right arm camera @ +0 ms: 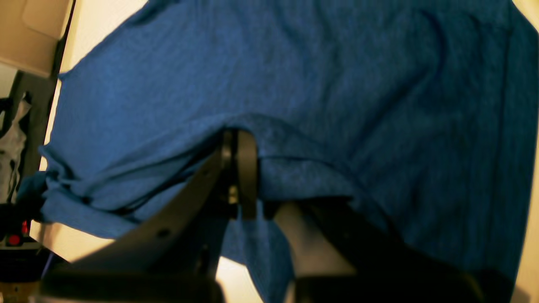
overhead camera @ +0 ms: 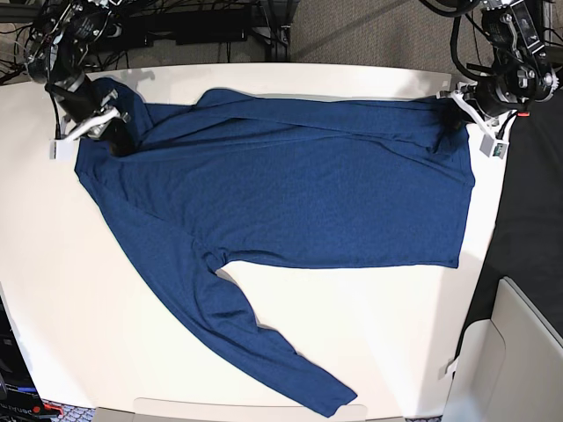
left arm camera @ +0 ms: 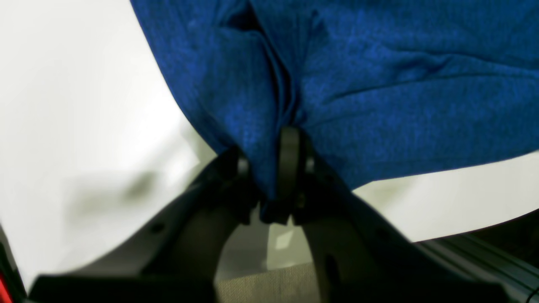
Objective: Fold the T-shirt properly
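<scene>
Black arms (overhead camera: 66,53), white wrist brackets (overhead camera: 479,119), tangled black cables (overhead camera: 466,44).

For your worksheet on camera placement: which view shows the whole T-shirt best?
The base view: the T-shirt lies spread across the white table, one long sleeve trailing toward the near edge. The wrist views show only bunched blue fabric pinched by the left gripper and right gripper.
</scene>
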Available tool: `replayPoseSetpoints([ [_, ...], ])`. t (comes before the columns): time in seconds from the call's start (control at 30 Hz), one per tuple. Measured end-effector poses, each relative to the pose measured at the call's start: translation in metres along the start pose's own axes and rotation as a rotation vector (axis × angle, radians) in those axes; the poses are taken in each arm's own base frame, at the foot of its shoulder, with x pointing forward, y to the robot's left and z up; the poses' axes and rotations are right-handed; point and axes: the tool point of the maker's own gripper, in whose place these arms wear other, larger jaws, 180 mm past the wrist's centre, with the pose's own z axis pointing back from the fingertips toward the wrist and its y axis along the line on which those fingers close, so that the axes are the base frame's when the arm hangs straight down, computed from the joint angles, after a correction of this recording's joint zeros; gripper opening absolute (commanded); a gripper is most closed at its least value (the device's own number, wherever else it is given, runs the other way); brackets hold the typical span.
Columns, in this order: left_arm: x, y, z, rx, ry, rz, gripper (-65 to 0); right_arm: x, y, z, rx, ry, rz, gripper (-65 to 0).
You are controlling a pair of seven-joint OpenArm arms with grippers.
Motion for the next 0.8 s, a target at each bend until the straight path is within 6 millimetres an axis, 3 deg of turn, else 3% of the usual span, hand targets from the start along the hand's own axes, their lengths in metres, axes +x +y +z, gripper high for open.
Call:
replayPoseSetpoints([
  [0.2,0.003,0.000,0.001,0.003,-0.006,-0.005,-58.8,-0.013,-0.009,-0.011,-0.048,0.031,-0.007,-62.5],
  [0.33,0.017,-0.004,0.009,0.015,-0.043,-0.047,-58.6,-0.019,-0.010,-0.005,-0.061,0.039,-0.006,-46.1],
  [0.47,0.029,-0.009,0.016,0.023,-0.078,-0.081,-57.1,-0.011,-0.005,0.004,-0.061,0.015,0.027,-31.3],
  [0.63,0.032,-0.010,0.020,0.034,-0.079,-0.100,-49.5,-0.006,0.000,0.019,-0.058,-0.013,0.041,-30.9],
  [0.8,0.051,-0.016,0.031,0.047,-0.138,-0.137,-49.2,0.014,-0.017,0.043,-0.108,-0.087,0.039,-31.0],
])
